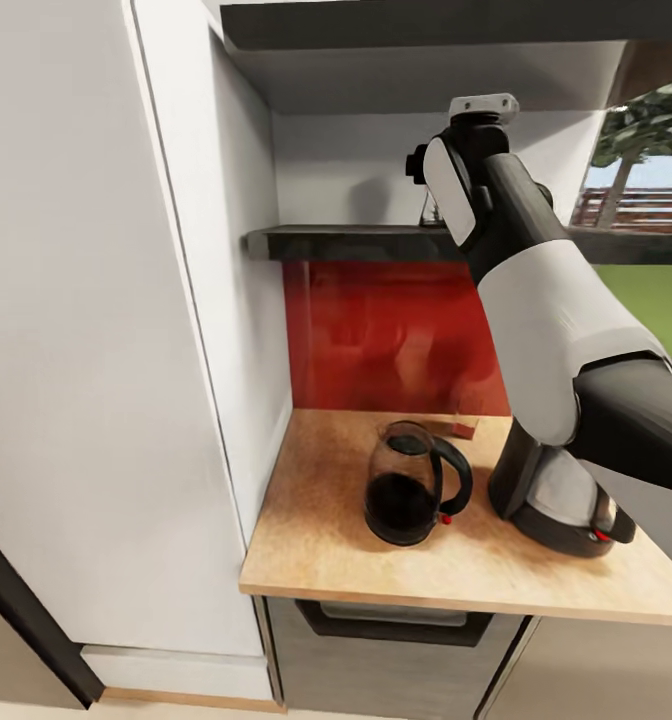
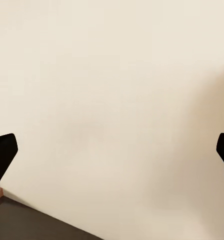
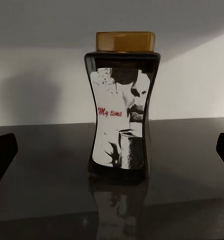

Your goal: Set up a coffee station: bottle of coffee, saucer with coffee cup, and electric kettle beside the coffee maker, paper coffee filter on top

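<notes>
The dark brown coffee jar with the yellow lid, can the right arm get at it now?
Probably yes: the dark brown coffee jar stands upright on the dark grey shelf, centred between the open right gripper fingertips, nothing between.

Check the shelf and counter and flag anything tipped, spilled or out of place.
Nothing stands out. The bottle of coffee stands upright on the kitchen shelf, lid on. The electric kettle and the coffee maker stand upright on the kitchen countertop, with no spill.
</notes>
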